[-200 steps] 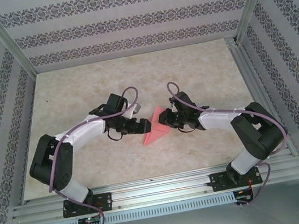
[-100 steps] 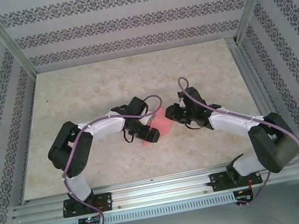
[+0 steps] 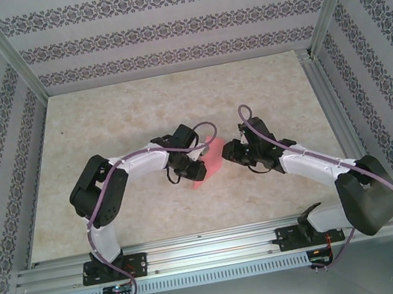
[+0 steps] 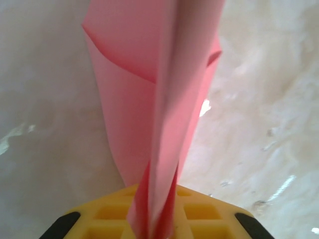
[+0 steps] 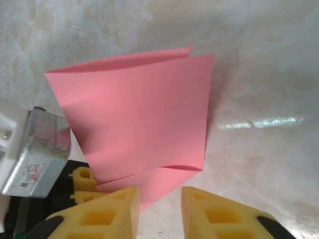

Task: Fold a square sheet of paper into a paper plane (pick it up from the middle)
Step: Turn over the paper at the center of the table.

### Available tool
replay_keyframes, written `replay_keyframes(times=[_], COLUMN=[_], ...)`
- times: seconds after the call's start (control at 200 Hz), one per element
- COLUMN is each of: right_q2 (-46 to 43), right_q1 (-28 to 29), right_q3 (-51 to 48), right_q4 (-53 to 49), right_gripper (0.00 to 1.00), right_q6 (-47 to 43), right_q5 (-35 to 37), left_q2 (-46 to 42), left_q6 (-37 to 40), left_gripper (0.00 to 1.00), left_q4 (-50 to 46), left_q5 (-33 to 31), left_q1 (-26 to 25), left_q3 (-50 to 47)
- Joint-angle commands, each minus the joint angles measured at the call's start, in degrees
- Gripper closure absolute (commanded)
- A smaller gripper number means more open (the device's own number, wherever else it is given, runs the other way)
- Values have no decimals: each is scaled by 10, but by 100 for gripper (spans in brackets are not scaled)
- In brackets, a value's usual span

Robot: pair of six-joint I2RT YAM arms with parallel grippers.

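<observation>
I'm pinching the folded pink paper [image 4: 149, 99] in my left fingers [image 4: 209, 219], its crease running straight ahead, my right fingers [image 5: 99, 214] hovering apart just beside its flat face.

I find nothing here that I can actually read. In the right wrist view a silver box [image 5: 39, 144] sits just left of the pink paper [image 5: 144, 114]. A white sticker [image 5: 25, 177] on the box's lower face carries a few lines of red and dark print, too small and blurred for me to make out.
</observation>
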Motion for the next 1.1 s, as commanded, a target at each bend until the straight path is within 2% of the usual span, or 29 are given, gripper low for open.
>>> replay_keyframes(times=[0.0, 0.115, 0.225, 0.36, 0.56, 0.674, 0.904, 1.094], right_q2=[-23, -46, -76, -89, -27, 25, 137, 214], right_q1=[-10, -17, -26, -30, -25, -18, 6, 12], right_q3=[-5, -6, -10, -13, -16, 2, 50, 114], right_q4=[-19, -37, -51, -40, 44, 85, 171, 174], right_gripper=[70, 69, 68, 69, 85, 90, 92, 91], right_q6=[-14, -15, -17, -26, 3, 12, 36, 33], right_q5=[17, 25, 35, 8, -48, -69, -106, -117], left_q2=[-11, -17, -5, 15, 45, 54, 52, 39], left_q6=[-65, -159, -252, -307, -346, -374, -383, -373], left_gripper=[83, 83, 83, 84, 83, 83, 81, 77], left_q4=[88, 206, 325, 388, 418, 468, 487, 473], left_q5=[122, 223, 290, 294, 283, 282, 274, 271], left_q1=[17, 43, 52, 55, 60, 63, 79, 89], left_q3=[-17, -54, -86, -103, -130, -164, -192, -195])
